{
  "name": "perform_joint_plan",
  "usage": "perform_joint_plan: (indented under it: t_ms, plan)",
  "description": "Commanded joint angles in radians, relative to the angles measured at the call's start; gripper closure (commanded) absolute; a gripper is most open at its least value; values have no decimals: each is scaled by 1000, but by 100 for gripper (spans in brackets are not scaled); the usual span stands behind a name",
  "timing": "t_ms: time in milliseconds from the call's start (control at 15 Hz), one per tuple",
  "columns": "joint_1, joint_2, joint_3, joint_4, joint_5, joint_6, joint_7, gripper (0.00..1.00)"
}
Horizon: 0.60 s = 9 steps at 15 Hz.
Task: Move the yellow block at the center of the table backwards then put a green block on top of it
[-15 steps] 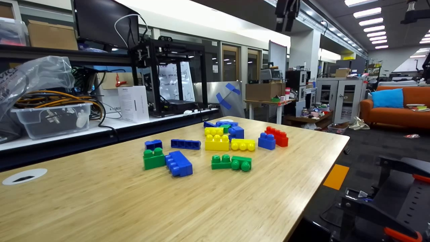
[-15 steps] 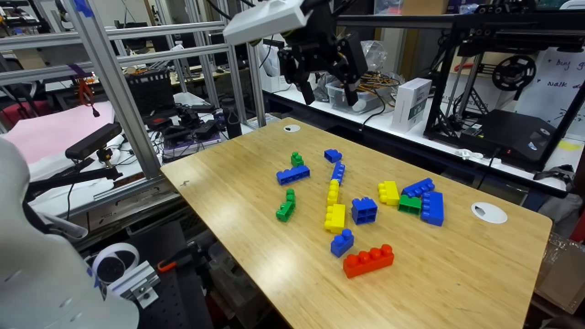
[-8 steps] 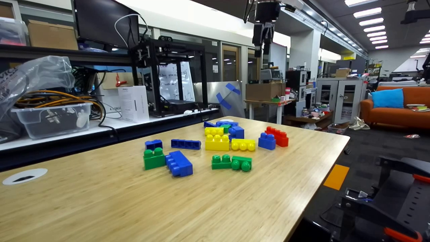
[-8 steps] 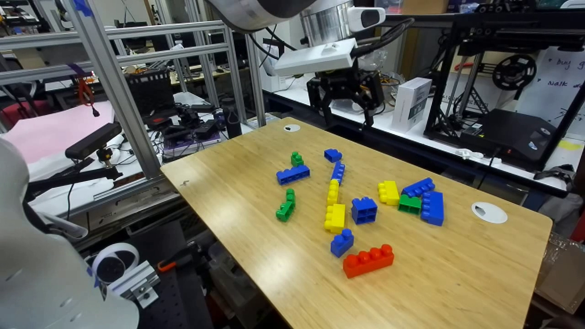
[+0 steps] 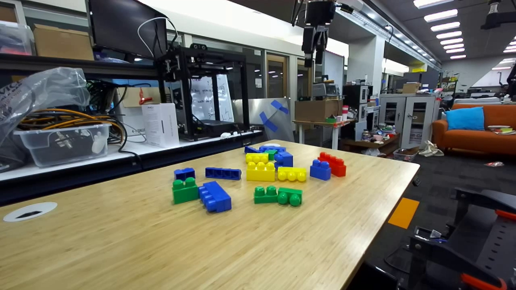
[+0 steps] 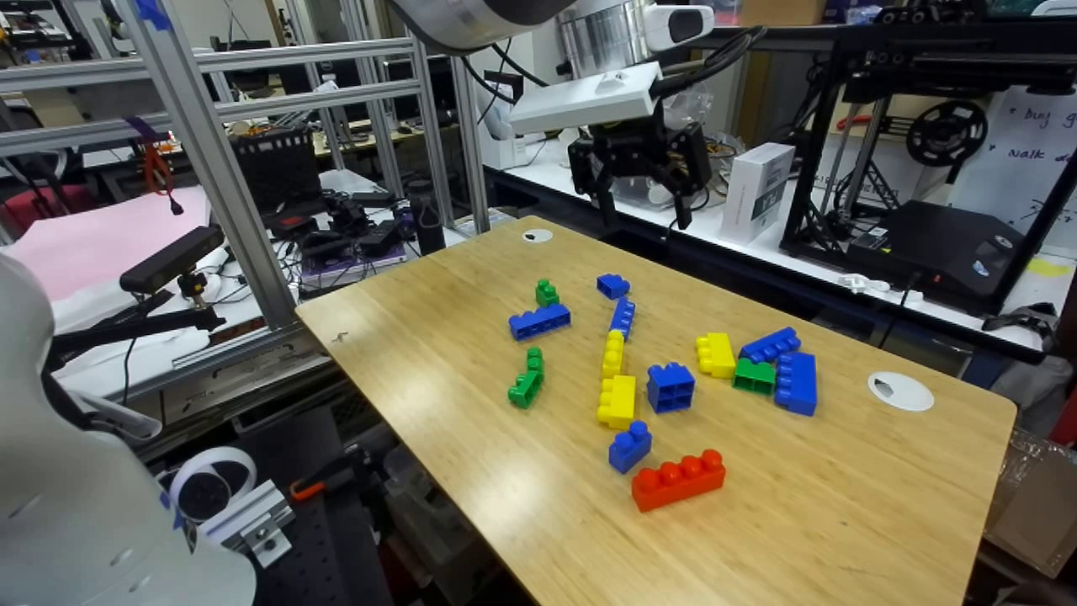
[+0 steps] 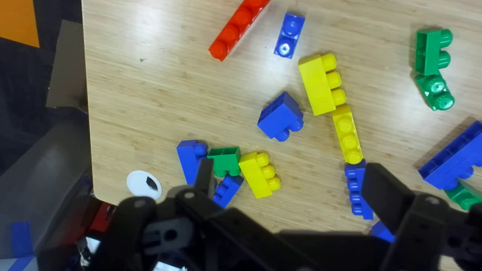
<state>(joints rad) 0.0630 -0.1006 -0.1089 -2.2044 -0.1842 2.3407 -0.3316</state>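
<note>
The yellow block stands studs up near the middle of the table (image 5: pixel 209 245), in both exterior views (image 5: pixel 260 174) (image 6: pixel 612 357) and the wrist view (image 7: pixel 347 131). One end touches a yellow brick on its side. Two small green bricks touch each other: one studs up (image 5: pixel 265 196) (image 6: pixel 534 362) (image 7: pixel 433 88), one on its side (image 5: pixel 291 193) (image 6: pixel 523 390) (image 7: pixel 425 52). Another green brick (image 5: pixel 185 193) (image 6: pixel 546 294) stands by a long blue brick. I cannot tell which green one is meant. My gripper (image 5: pixel 314 63) (image 6: pixel 644 219) (image 7: pixel 292 177) is open, empty, high above the table, pointing down.
A third yellow brick (image 6: pixel 715 355), a green brick (image 6: pixel 753 377) and two blue bricks cluster toward one corner. A long blue brick (image 6: pixel 623 318) touches the yellow block's other end. A red brick (image 6: pixel 678 481) lies near a small blue one. A shelf with a 3D printer (image 6: pixel 925 244) borders the table.
My gripper has come down and turned to point down, shifting left in one exterior view and right in another. It has barely moved in the last half second. The bricks have not moved.
</note>
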Motion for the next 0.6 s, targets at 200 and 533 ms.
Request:
perform_joint_plan:
  t_ms: [200,533]
  plan:
    - [-9,139,56,76,103,45,-162,0]
    - [-30,374,117,230,107,61,-234,0]
